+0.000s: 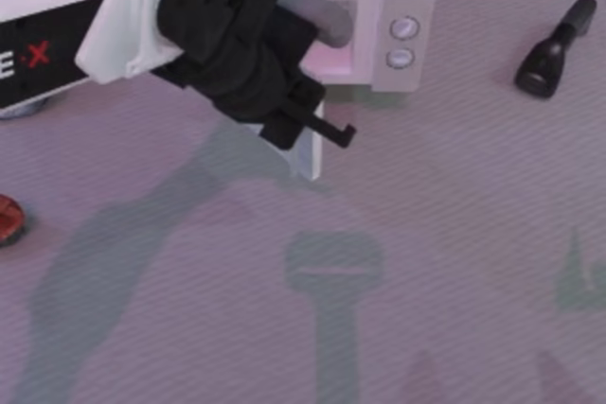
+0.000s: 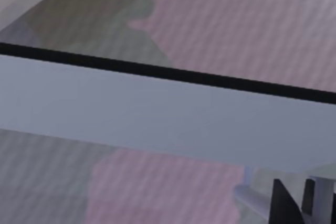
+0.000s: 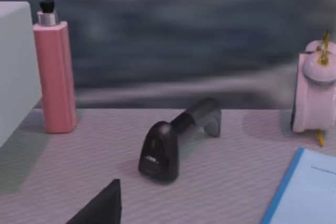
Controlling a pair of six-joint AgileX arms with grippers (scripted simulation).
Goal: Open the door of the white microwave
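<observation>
Microwave [image 1: 383, 21] sits at the far edge of the table [image 1: 454, 262], a little right of centre in the top view, with its two round knobs [image 1: 402, 42] stacked on the right part of its front. Its door [image 1: 308, 149] is swung well out toward me, hinged on the left; I see it nearly edge-on as a pale panel sticking out from the left side of the opening, and the cavity behind glows pinkish. My left gripper [image 1: 327, 125] is right at the door's outer end, the arm reaching in from the top view's left and covering much of the microwave's left half. In the left wrist view the door [image 2: 168, 119] fills the frame as a wide pale band with a dark strip along one edge, and the finger tips [image 2: 286, 203] show in one corner, just beside that band (whether they are pinching anything I cannot tell).

My right gripper [image 3: 97, 208] is out of the top view; only a dark tip of it shows in its own wrist view, so its state is unclear. That camera looks at a black handheld scanner [image 3: 176, 140] lying on the table to the right of the microwave, a pink bottle [image 3: 53, 74] and a blue-edged booklet [image 3: 304, 190].
</observation>
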